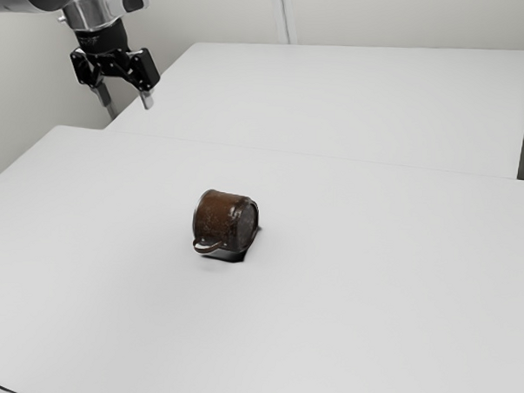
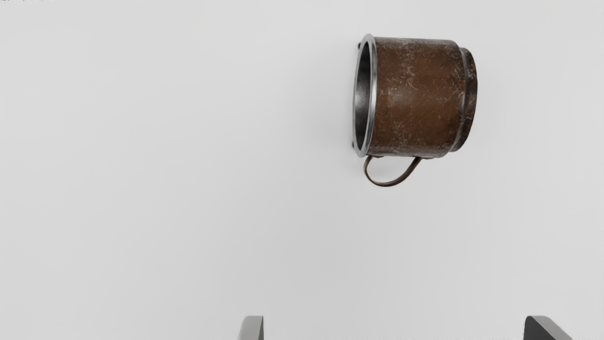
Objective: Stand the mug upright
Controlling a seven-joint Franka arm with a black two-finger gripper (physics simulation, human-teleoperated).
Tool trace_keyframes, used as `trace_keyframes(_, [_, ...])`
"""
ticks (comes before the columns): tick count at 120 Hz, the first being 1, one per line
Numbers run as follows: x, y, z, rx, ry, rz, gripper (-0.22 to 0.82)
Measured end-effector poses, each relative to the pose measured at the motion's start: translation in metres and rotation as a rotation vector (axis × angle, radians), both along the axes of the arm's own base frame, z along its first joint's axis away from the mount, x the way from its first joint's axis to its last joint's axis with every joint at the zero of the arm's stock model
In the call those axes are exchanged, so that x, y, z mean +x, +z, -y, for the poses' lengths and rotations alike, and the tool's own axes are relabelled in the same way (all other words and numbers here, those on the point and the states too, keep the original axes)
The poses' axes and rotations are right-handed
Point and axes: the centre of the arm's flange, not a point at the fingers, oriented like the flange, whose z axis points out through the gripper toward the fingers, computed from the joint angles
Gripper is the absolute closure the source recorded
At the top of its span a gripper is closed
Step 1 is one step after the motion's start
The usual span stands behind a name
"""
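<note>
The gripper (image 1: 127,102) hangs in the air released, its 2 fingers (image 2: 254,328) spread wide with nothing between them, and the table (image 1: 352,314) lies below it. Well apart from the gripper, lower down and out toward the exterior view's right, 1 brown, scratched metal mug (image 1: 220,219) lies on its side on the table. Its handle (image 2: 386,184) juts out on the side nearer the fingers in the wrist view, while its silvery rim (image 2: 374,94) and its base (image 2: 471,99) face opposite ways, across the gripper's reach.
</note>
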Motion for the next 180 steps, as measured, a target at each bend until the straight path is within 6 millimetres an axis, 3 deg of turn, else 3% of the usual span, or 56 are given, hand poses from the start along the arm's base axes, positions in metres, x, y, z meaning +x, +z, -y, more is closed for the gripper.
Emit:
trace_keyframes(13, [0.002, -0.006, 0.001, -0.017, -0.004, -0.002, 0.00])
trace_keyframes(24, [0.013, -0.030, 0.001, -0.075, 0.005, -0.022, 0.00])
trace_keyframes(33, [0.019, -0.072, -0.005, -0.193, 0.024, -0.056, 0.00])
trace_keyframes(40, [0.020, -0.111, -0.021, -0.321, 0.062, -0.076, 0.00])
trace_keyframes(55, [0.024, -0.187, -0.096, -0.606, 0.219, -0.053, 0.00])
trace_keyframes(60, [0.020, -0.206, -0.111, -0.706, 0.253, -0.029, 0.00])
trace_keyframes(72, [0.011, -0.249, -0.116, -0.918, 0.275, 0.029, 0.00])
trace_keyframes(94, [0.020, -0.305, -0.107, -1.145, 0.227, 0.156, 0.00])
trace_keyframes(111, [0.025, -0.330, -0.102, -1.213, 0.158, 0.239, 0.00])
trace_keyframes(144, [0.024, -0.354, -0.103, -1.232, 0.028, 0.351, 0.00])
trace_keyframes(163, [0.007, -0.378, -0.097, -1.256, 0.016, 0.373, 0.00])
trace_keyframes(180, [0.005, -0.381, -0.090, -1.271, -0.015, 0.415, 0.00])
